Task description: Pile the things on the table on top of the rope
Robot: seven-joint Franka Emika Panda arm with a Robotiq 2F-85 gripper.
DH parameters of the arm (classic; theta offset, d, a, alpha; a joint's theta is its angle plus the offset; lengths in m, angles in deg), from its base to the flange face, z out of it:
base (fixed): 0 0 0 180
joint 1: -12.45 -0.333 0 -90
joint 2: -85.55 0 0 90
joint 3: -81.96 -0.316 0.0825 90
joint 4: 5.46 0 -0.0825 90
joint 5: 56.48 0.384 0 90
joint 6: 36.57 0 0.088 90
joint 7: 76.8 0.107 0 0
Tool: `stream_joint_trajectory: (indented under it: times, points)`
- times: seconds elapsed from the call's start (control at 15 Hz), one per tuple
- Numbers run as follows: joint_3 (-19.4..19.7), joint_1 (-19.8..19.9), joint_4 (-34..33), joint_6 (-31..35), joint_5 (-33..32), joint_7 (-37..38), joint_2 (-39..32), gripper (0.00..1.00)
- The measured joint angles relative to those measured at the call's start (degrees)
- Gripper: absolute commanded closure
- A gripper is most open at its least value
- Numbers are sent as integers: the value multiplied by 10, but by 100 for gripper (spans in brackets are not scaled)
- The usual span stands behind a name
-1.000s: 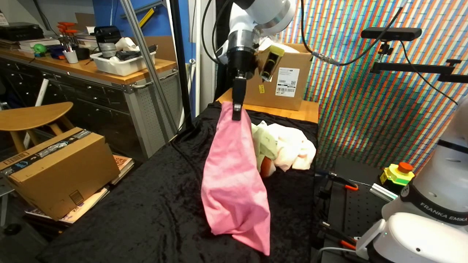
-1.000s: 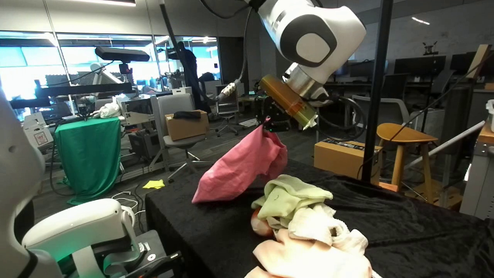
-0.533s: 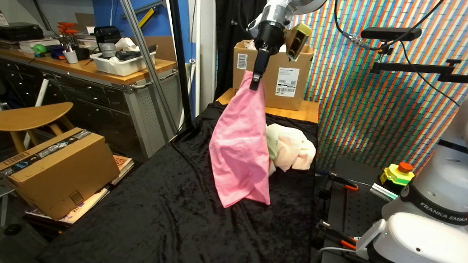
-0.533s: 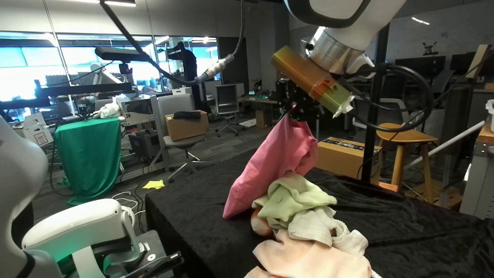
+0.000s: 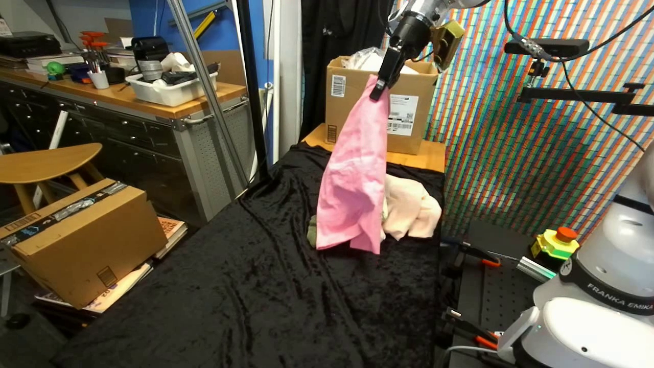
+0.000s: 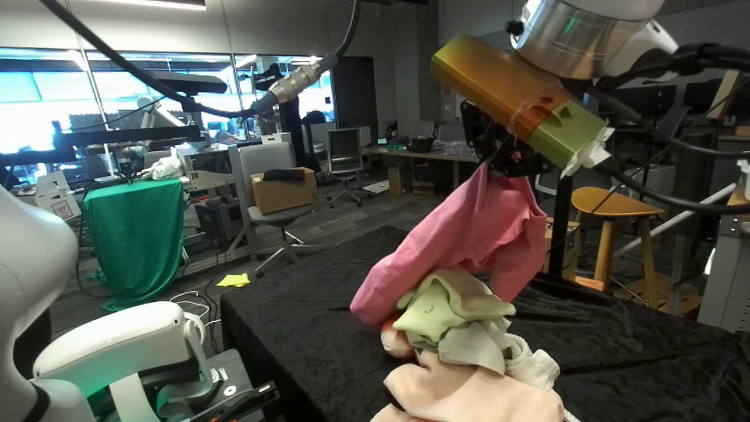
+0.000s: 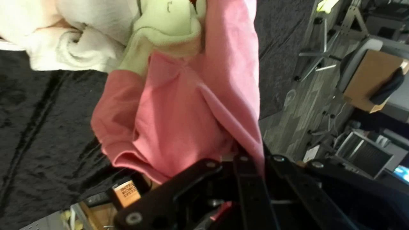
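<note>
My gripper (image 5: 379, 91) is shut on one end of a pink cloth (image 5: 352, 174), which hangs down. In an exterior view the cloth (image 6: 451, 234) hangs against the far side of the pile and touches it. The pile holds a light green plush (image 6: 430, 310), a whitish cloth (image 6: 474, 346), a peach cloth (image 6: 469, 390) and an orange-and-white round thing (image 6: 396, 341). In the wrist view the gripper (image 7: 252, 158) pinches the pink cloth, with the green plush (image 7: 169, 19) beyond. A white strip (image 7: 11, 45) pokes out by the pile; I cannot tell if it is the rope.
Black velvet cloth (image 5: 245, 286) covers the table. A cardboard box (image 5: 352, 122) stands at its back edge. The robot base (image 5: 603, 276) and a red emergency button (image 5: 566, 234) are at the side. A dark post (image 6: 562, 223) stands beyond the table.
My gripper has risen and carried the pink cloth toward the pile, to the right in both exterior views. The cloth's lower end has lifted and now touches the green plush.
</note>
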Motion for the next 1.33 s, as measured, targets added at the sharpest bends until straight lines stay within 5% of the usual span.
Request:
stream_joint_trajectory:
  times: [0.87, 1.33]
  points:
    - [37, 20, 94, 194, -7, 56, 13, 93]
    - [31, 27, 207, 329, -162, 122, 11, 93]
